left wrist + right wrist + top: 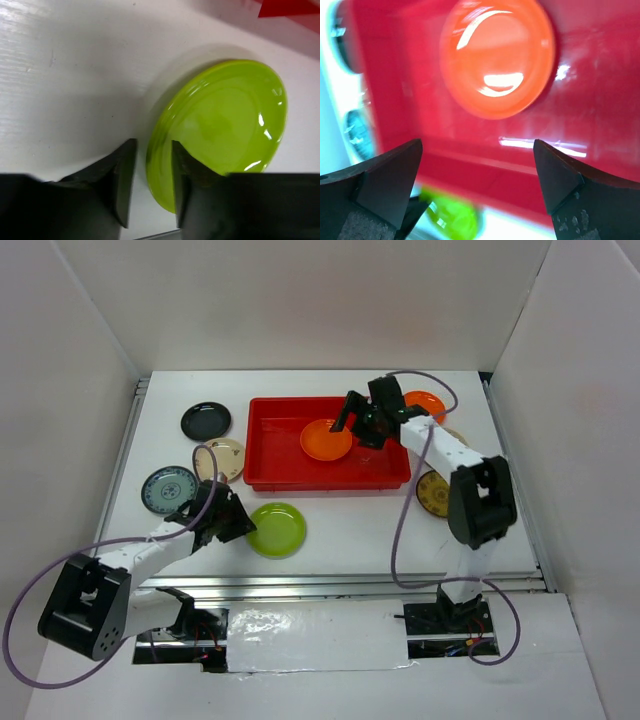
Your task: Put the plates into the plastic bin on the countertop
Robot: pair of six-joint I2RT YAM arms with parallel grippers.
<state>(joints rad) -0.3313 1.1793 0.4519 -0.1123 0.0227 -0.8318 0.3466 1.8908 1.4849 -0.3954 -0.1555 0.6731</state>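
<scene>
Right now two steps overlap: one drop-off is done and one pick-up is starting. The right gripper (477,145) hangs over the plastic bin (275,445), upper centre of the top view. Its jaws are spread wide and hold nothing. An orange plate (497,55) lies flat on the bin floor under it, clear of both fingers.

The left gripper (152,147) is down at the left rim of the lime green plate (220,120), which sits on the countertop (340,530) just below the bin's lower left corner. Its jaws are narrowed and straddle the rim, with one finger over the inside of the plate and one outside. A sliver of white shows between the outer finger and the rim, so I cannot tell whether the pinch is made.

Next move, my call: finish closing on the rim, lift with a tilt so the plate doesn't slip, then carry it up-frame into the bin beside the orange one. The right arm needs to clear out first.

Other plates wait outside the bin. Black (206,421), cream (225,457) and blue-grey (168,490) are at the left. A second orange one (428,402) and a yellow patterned one (433,495) are at the right.
</scene>
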